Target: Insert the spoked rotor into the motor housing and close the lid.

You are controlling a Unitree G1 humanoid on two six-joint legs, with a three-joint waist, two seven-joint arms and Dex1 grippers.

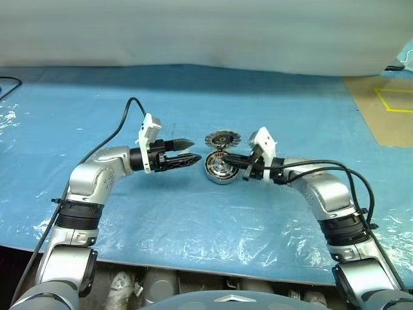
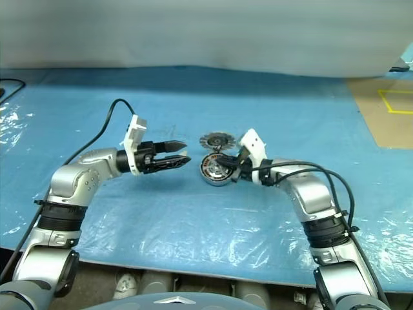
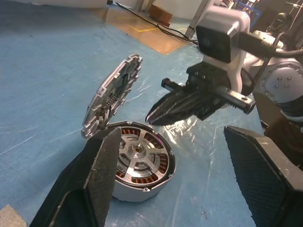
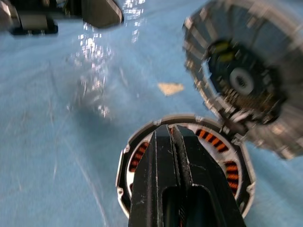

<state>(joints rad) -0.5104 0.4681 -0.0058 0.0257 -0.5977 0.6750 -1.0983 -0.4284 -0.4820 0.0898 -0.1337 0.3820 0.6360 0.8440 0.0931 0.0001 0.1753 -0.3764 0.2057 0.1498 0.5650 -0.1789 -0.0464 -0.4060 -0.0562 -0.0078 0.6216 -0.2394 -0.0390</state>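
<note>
You are between the two steps of the job: the small dark grey spoked rotor, with its silvery rim and hub, already sits down inside the squat round silver-grey metal motor housing, with the copper-orange windings showing between its open spokes, and what remains is the lid. The housing stands on the blue plastic-covered tabletop in the middle of the scene, between your two arms. The round silver-grey ribbed lid with its dark centre stands up open on its hinge at the far rim of the housing, tilted back away from you. Your right gripper has its jaws closed with nothing between them, and its tip hangs just over the housing's open mouth, close to the rotor's hub; whether it touches the rotor cannot be told. Your left gripper has its jaws open and empty, pointing right, just to the left of the housing and apart from it. The next move, as I judge it, calls for bringing the right tip behind the raised lid's far face and tipping it toward you, down onto the rim, while the left steadies the housing so that it does not slide on the slick sheet.
</note>
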